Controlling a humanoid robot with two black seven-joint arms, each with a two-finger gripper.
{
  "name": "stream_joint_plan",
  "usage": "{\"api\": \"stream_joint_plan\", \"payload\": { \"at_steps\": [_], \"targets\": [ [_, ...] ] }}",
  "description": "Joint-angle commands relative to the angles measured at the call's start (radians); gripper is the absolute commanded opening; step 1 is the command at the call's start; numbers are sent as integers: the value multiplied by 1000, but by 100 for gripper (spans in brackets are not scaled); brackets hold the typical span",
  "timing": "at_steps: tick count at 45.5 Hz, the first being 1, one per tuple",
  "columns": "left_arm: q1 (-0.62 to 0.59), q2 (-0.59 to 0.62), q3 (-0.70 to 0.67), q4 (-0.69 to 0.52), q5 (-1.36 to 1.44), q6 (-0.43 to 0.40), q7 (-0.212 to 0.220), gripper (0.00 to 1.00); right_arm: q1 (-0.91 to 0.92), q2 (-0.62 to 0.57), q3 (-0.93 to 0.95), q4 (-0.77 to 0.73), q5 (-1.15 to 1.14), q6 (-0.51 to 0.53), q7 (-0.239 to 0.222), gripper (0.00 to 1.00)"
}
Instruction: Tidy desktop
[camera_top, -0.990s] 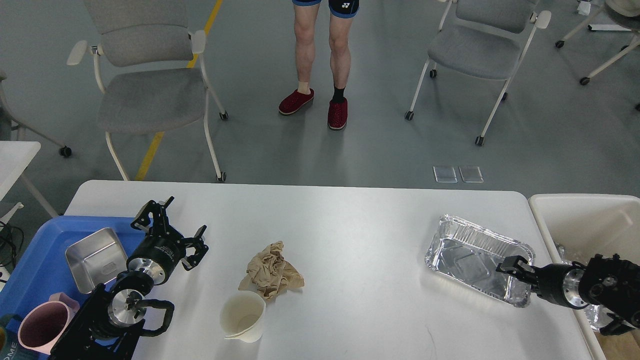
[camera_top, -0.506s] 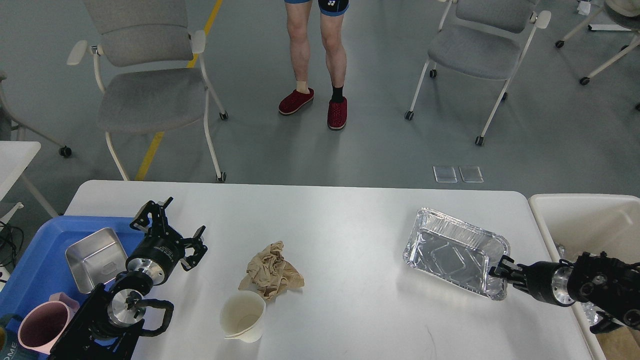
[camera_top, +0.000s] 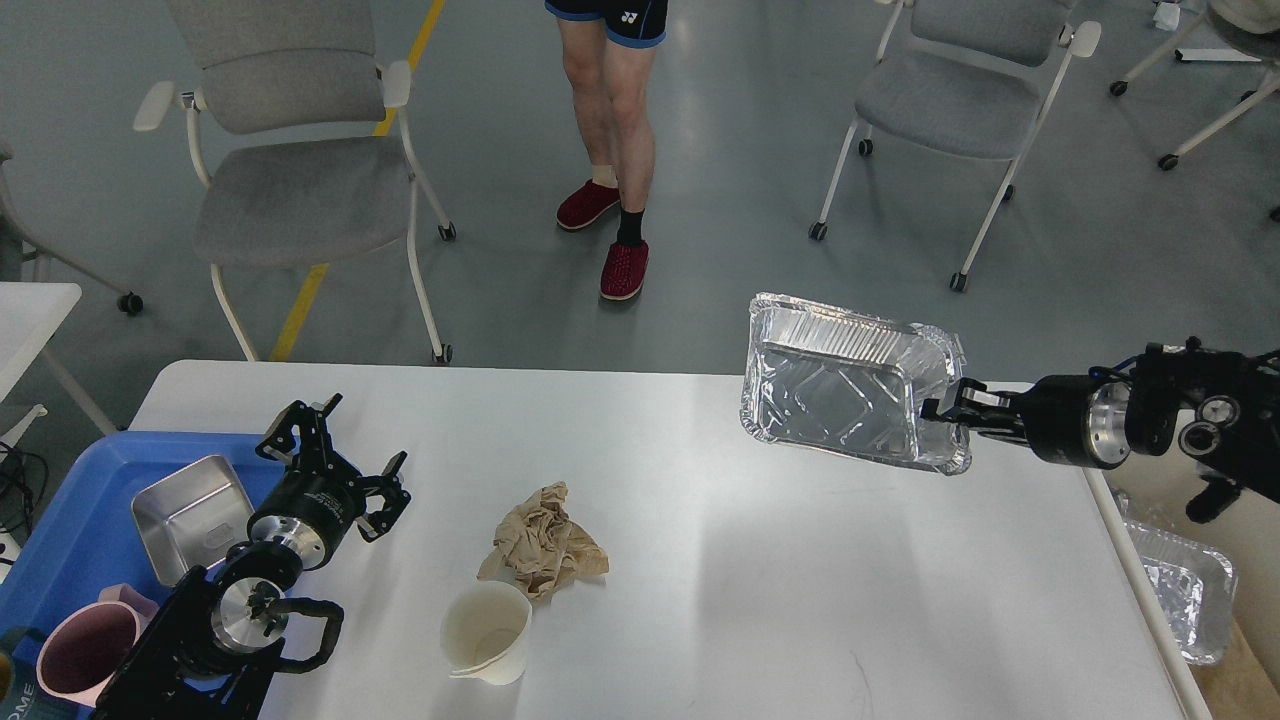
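The desktop (camera_top: 700, 560) is a large white tabletop. My right gripper (camera_top: 945, 412) is shut on the right rim of a foil tray (camera_top: 840, 385) and holds it tilted in the air above the table's far right corner. A crumpled brown paper (camera_top: 543, 545) lies mid-table, with a white paper cup (camera_top: 486, 630) standing upright just in front of it. My left gripper (camera_top: 335, 460) is open and empty, low over the table's left side beside the blue tray (camera_top: 90, 530).
The blue tray holds a steel pan (camera_top: 190, 515) and a pink mug (camera_top: 85, 655). A bin at the right holds another foil tray (camera_top: 1185, 590). A person (camera_top: 610, 150) stands beyond the table, between two grey chairs (camera_top: 290, 170).
My right gripper has lifted the foil tray off the table, up and to the left, tilting it. The person has stepped left. The left arm has barely moved.
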Motion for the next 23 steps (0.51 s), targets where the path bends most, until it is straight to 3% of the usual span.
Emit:
{"api": "stream_joint_plan", "payload": {
  "at_steps": [1,6,10,16,23],
  "targets": [
    [0,0,1,2,2,0,0,97,157,9,-105,4,40,23,-70,0],
    [0,0,1,6,3,0,0,97,227,48,-157,7,126,31,-150,0],
    [0,0,2,6,5,0,0,97,270,101,-200,3,140,31,-187,0],
    [-3,9,30,11,13,4,2,97,295,161,-237,-7,158,31,-205,0],
    [-8,49,194,11,13,52,0,97,295,198,-239,-22,183,31,-218,0]
  ]
}}
